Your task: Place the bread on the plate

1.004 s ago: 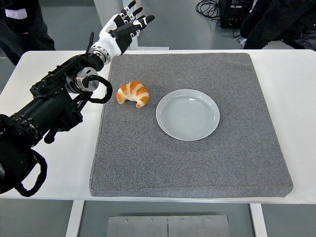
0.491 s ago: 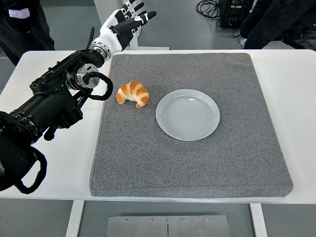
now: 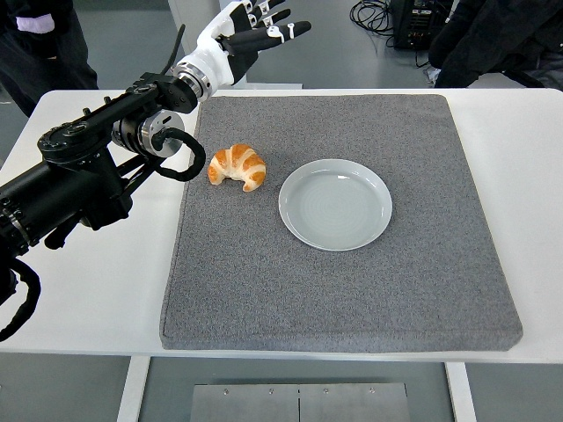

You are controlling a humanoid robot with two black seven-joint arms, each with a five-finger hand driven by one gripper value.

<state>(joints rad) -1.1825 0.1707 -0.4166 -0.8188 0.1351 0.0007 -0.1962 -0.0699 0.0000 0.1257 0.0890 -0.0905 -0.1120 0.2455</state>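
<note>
Broadly, the white tabletop [image 3: 545, 220] carries a large grey mat [image 3: 352, 290] that covers most of it, and everything the task needs lies on that mat. The left arm [image 3: 88, 176] reaches in from the left edge, raised above the mat's far left corner, and its left hand [image 3: 251, 31] sits high beyond the far edge with the fingers [image 3: 286, 33] spread and holding nothing. The right arm does not show.

The plate [image 3: 335, 204], pale and bare, lies near the mat's middle. The bread [image 3: 237, 166] (a croissant, curved, its horns pointing toward the near side) lies just to the left of the plate, apart from its rim and well below the hand.

The step in hand looks like the reach, so the grasp is not yet made. To do it well, the hand should come down over the croissant's thick middle, not a tapered tip, with thumb and fingers on opposite flanks. A light squeeze seems wise, since the crust would likely crush or flake. The carry to the plate is short and rightward; lifting clear of the rim first avoids nudging the plate.
</note>
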